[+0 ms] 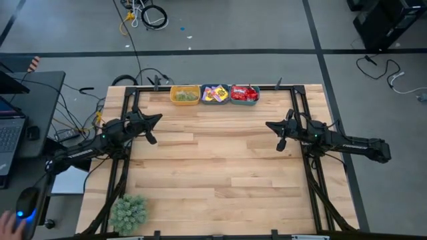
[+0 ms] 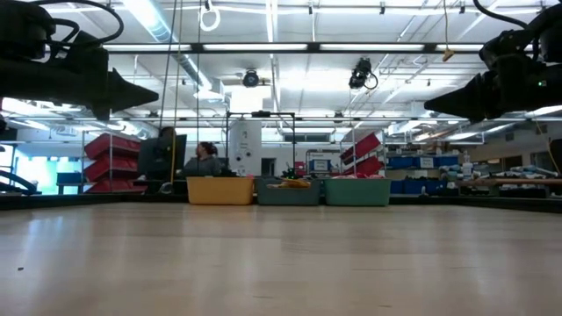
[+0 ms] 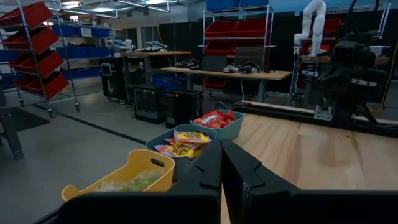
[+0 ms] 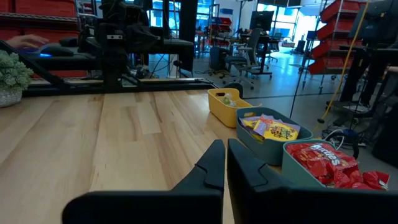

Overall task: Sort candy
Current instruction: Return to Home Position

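The candy lies in three bins in a row at the table's far edge. Pale green pieces point(image 1: 185, 97) fill the yellow bin point(image 3: 146, 171). Yellow packets point(image 1: 215, 94) sit in the middle teal bin point(image 4: 258, 146), and red packets point(image 1: 244, 93) in the right teal bin point(image 4: 298, 168). My left gripper point(image 1: 159, 118) hangs shut above the table's left side, pointing level toward the middle, with nothing in it. My right gripper point(image 1: 268, 124) hangs shut above the right side, facing it, and holds nothing either. In both wrist views the fingers point(image 3: 222, 146) point(image 4: 225, 146) are closed together.
A green fuzzy plant ball point(image 1: 128, 212) stands at the near left corner. Bare wood point(image 1: 213, 167) spreads between the arms. Left of the table is a desk with a laptop, where a person's hand point(image 1: 10, 221) rests by a mouse. Another person point(image 2: 204, 160) sits beyond the table.
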Robot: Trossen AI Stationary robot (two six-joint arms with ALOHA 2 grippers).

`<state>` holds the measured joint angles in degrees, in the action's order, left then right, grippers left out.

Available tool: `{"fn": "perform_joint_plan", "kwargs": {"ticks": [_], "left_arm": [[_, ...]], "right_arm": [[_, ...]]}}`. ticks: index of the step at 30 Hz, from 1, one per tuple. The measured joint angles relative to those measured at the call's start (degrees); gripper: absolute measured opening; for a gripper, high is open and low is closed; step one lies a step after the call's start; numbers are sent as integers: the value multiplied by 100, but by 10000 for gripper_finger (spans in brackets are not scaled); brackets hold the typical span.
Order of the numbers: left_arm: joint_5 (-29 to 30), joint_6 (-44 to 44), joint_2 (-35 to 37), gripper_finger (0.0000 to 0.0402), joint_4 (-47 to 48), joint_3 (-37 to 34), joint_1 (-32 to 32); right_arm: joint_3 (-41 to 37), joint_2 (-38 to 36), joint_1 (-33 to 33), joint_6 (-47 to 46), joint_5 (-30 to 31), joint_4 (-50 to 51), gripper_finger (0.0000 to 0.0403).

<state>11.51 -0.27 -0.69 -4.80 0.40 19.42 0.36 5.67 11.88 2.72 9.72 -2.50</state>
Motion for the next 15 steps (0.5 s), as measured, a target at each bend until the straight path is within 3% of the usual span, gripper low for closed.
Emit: {"fn": "perform_joint_plan", "kwargs": {"ticks": [15], "left_arm": [[0, 0, 0, 6, 0, 0, 0]], "right_arm": [[0, -1, 0, 0, 0, 0, 4]]}}
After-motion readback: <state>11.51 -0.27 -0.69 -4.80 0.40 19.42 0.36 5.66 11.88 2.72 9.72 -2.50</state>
